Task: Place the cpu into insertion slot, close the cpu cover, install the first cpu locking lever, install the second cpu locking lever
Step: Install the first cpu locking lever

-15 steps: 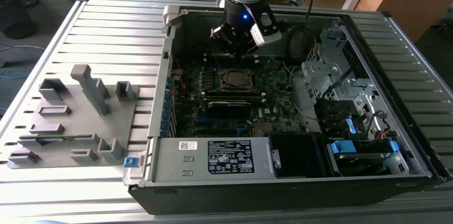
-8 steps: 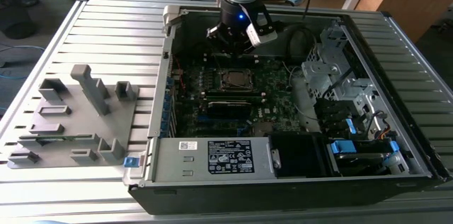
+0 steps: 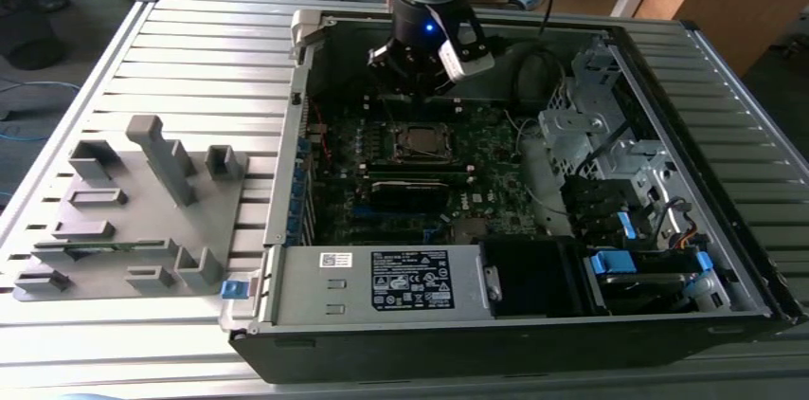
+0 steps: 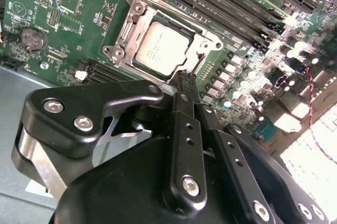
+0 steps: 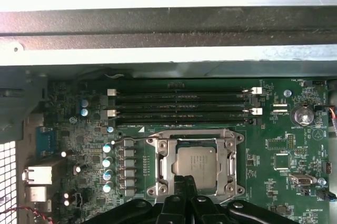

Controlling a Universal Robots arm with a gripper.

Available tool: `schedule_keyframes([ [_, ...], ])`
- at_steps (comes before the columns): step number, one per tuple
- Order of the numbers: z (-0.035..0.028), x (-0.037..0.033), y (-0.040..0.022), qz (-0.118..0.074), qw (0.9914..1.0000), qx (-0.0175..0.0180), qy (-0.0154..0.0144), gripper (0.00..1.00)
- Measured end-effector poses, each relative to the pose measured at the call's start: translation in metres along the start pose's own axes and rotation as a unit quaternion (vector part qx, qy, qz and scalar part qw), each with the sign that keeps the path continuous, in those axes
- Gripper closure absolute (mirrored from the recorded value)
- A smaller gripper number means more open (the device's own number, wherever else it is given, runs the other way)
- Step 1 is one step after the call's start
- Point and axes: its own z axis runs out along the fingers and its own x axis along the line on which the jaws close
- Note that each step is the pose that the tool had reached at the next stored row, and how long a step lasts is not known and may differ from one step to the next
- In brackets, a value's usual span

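Gripper [image 4: 187,78], fingers pressed together and empty, tips at the cover's [image 4: 205,37] edge beside the seated cpu [image 4: 160,49]; any push should be slow and clear of the cpu.

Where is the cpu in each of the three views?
Exterior view: cpu near the middle of the motherboard.
Second wrist view: cpu just beyond the tips of the gripper.
First wrist view: cpu between the gripper and the memory slots.
Shared landmark: the long black memory slots beside it.
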Motion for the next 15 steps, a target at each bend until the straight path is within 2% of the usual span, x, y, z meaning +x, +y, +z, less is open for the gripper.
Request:
schedule_keyframes([
  [15, -0.0007, 0.001, 0.0, 0.0, 1.0, 0.0, 0.0, 0.89],
])
